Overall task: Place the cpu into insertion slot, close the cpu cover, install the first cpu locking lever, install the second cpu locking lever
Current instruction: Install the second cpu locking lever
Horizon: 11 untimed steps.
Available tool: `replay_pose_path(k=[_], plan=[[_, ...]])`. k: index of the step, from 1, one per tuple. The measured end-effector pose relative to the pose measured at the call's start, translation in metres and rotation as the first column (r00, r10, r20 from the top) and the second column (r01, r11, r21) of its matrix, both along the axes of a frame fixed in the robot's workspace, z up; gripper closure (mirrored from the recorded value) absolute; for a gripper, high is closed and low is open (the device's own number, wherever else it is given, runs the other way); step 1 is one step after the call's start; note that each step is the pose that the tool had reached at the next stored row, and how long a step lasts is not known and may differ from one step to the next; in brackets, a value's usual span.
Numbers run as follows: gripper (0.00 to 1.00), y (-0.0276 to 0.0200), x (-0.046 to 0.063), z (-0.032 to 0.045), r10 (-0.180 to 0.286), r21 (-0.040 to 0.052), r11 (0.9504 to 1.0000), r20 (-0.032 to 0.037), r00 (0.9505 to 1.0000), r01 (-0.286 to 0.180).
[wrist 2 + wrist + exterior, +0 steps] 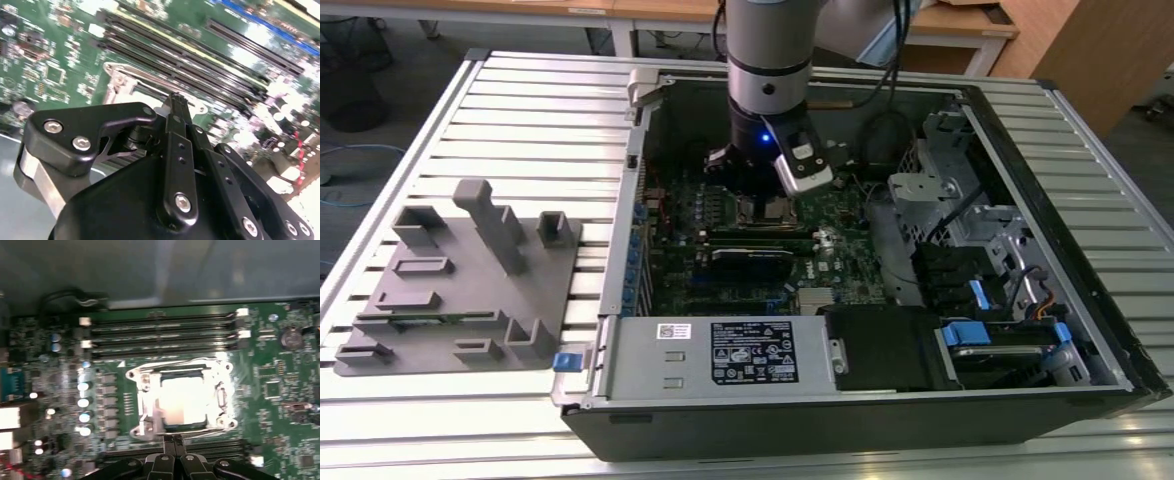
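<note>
black linkage of the gripper [175, 107] in the foreground of the second wrist view, its two slim fingers [172, 127] pressed together with nothing between them; the joined tips stand just beside the near edge of the insertion slot [131, 85], whose silvery frame shows beyond them on the green motherboard [55, 60]. in the first wrist view the same gripper [173, 439] rises from the frame edge, its tips meeting at the rim of the insertion slot [141, 377]. the cpu [184, 401] lies flat inside the slot, its pale metal top bright under glare. the cpu cover [147, 402] lies over the socket as a thin silvery frame around the chip; whether it is latched cannot be told. long black memory slots [160, 335] run parallel on the far side of the socket, and a further row sits on the near side by the fingertips. in the exterior view the arm [770, 60] reaches straight down into an open computer case [1067, 300] lying on a slatted metal tabletop [520, 110]; the gripper [761, 195] hangs over the insertion slot [767, 210] near the middle of the board. a grey fixture tray [467, 280] with upright blocks rests on the tabletop at the exterior view's left, well apart from the case. a silvery power supply box [720, 352] fills the case's near corner.
</note>
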<state>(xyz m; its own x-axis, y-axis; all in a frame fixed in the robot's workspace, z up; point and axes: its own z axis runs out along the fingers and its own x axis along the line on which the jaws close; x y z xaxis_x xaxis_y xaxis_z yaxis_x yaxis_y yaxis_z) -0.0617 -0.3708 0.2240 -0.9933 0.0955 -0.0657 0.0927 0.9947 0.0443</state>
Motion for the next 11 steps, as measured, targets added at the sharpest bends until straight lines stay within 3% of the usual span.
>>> replay_pose_path(k=[4, 11], plan=[[0.89, 0.0038, 0.008, -0.0001, 0.0, 0.0, 1.0, 0.0, 1.0, 0.0], [0.89, 0.016, 0.01, -0.0001, 0.0, -0.0001, 1.0, 0.0, 1.0, 0.0]])
